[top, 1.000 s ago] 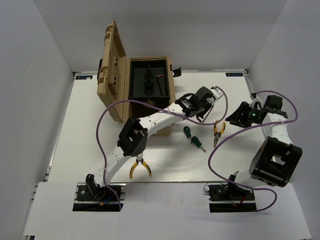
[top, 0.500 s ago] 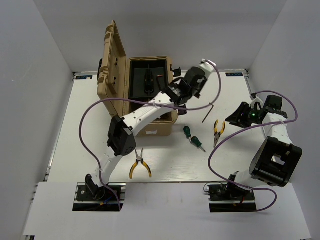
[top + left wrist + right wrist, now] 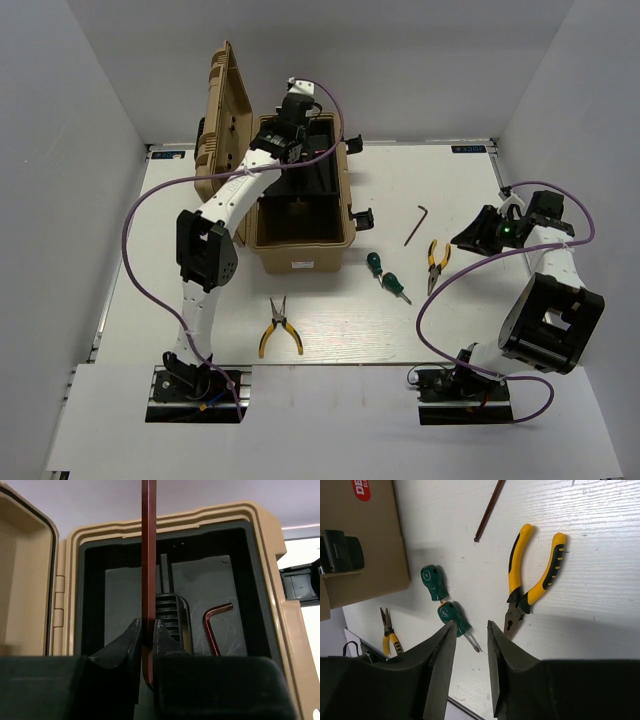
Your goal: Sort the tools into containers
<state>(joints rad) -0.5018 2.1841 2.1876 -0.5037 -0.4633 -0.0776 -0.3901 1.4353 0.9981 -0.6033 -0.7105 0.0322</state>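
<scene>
The tan toolbox [image 3: 300, 255] stands open, lid up at the left. My left gripper [image 3: 290, 132] [image 3: 146, 622] hangs over its black tray [image 3: 200, 580], shut on a dark brown hex key [image 3: 148, 555] that stands upright between the jaws. Another hex key [image 3: 212, 627] lies in the tray. A third hex key [image 3: 415, 224] [image 3: 489, 511] lies on the table. Beside it are yellow-handled pliers [image 3: 437, 262] [image 3: 535, 580] and two green screwdrivers [image 3: 374, 263] [image 3: 454, 617]. My right gripper [image 3: 470, 238] [image 3: 471, 625] hovers open above them, holding nothing.
A second pair of yellow pliers [image 3: 278, 330] lies in front of the toolbox near the left arm's base. A black ribbed part [image 3: 170, 612] sits in the middle of the tray. White walls close in the table on three sides.
The left arm swung from the table right of the toolbox to over the open tray, carrying a hex key. The right arm has stayed put.
</scene>
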